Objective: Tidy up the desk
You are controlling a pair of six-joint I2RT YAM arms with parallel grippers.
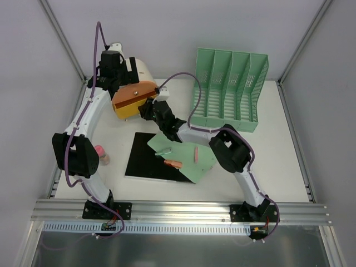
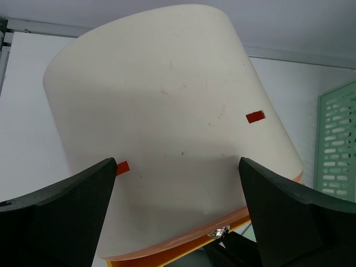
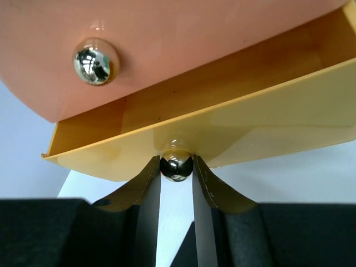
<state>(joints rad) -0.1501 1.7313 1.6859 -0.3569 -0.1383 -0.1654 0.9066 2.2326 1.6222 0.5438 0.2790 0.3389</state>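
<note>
The bench point(image 1: 278, 161) filled the floor of the grey-walled cell, a stiff, fixed white top. It was nothing to pick up; the work was with what lay on it.

At 11 o'clock stood one cream drawer unit point(image 1: 142, 72). It looked like light plastic, likely to slide or tip when pulled. The left gripper point(image 2: 177, 164) straddled its body with jaws spread wide; whether the pads pressed, I could not tell. The right gripper point(image 3: 177, 161) was pinched closed on the chrome knob point(image 3: 177, 168) of the yellow lower drawer point(image 3: 222, 133), which was partly out. That knob was small, round and probably slippery, yet the best hold.

Two drawers and two knobs showed, counting the upper drawer point(image 3: 194, 44) and upper knob point(image 3: 95, 61).

At 1 o'clock was one green file rack point(image 1: 228, 89) with four slots. Mid-bench lay one black sheet point(image 1: 142, 158) under one green sheet point(image 1: 203, 164) bearing two pinkish sticks point(image 1: 196, 153). One pink object point(image 1: 101, 154) sat at 9 o'clock.
</note>
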